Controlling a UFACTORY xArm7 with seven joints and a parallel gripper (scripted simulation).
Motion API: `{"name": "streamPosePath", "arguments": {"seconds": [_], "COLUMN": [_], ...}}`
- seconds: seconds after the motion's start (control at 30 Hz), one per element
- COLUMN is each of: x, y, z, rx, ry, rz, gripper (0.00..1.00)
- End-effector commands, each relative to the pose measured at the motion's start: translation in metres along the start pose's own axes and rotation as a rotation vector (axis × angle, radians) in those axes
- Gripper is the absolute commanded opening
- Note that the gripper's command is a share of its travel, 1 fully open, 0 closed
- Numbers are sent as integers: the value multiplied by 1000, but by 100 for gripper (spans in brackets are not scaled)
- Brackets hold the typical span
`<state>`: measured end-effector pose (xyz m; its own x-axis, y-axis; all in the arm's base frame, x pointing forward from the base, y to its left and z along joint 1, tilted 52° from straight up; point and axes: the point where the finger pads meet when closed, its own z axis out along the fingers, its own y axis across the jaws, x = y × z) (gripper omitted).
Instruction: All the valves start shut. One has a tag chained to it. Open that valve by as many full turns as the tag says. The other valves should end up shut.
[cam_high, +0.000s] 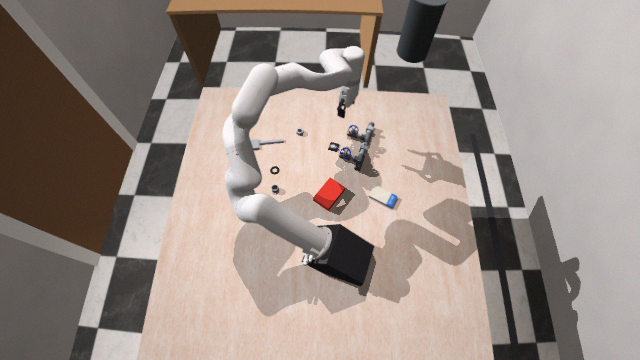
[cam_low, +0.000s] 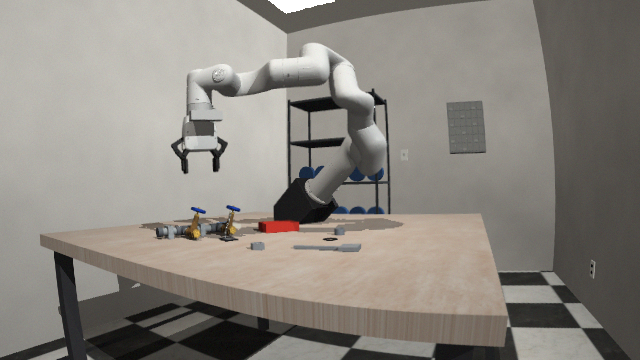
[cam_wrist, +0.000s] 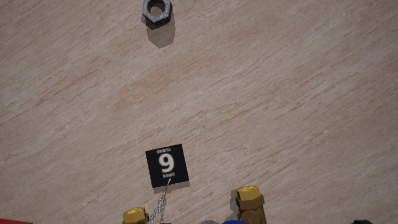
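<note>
Two valves with blue handwheels sit on one grey pipe (cam_high: 364, 145) (cam_low: 170, 231) on the table. The farther valve (cam_high: 353, 131) (cam_low: 198, 211) has no tag. The nearer valve (cam_high: 345, 152) (cam_low: 232, 209) has a black tag (cam_high: 333, 146) (cam_low: 228, 239) (cam_wrist: 167, 165) lying beside it. In the wrist view the tag reads 6 and a chain (cam_wrist: 161, 205) runs from it toward a brass valve part (cam_wrist: 135, 216) at the bottom edge. My gripper (cam_high: 341, 109) (cam_low: 200, 165) is open and empty, high above the table just beyond the valves; its fingers are out of the wrist view.
A grey nut (cam_high: 300, 132) (cam_low: 257, 245) (cam_wrist: 157, 9), a wrench (cam_high: 267, 143) (cam_low: 327, 247), a black ring (cam_high: 274, 170), a small fitting (cam_high: 274, 188), a red block (cam_high: 329, 193) (cam_low: 278, 226) and a white and blue box (cam_high: 383, 197) lie on the table. The black arm base (cam_high: 345, 255) stands nearer.
</note>
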<state>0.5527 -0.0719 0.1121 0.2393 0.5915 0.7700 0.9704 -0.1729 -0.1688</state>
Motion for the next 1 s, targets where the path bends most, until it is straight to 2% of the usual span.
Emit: {"name": "streamPosePath", "arguments": {"seconds": [0.0,0.97], "x": [1,6], "y": [-5,-44], "z": [-3,-1], "rx": [-14,-39], "ry": [0,24], "rz": [100,670], "gripper": [100,100]}}
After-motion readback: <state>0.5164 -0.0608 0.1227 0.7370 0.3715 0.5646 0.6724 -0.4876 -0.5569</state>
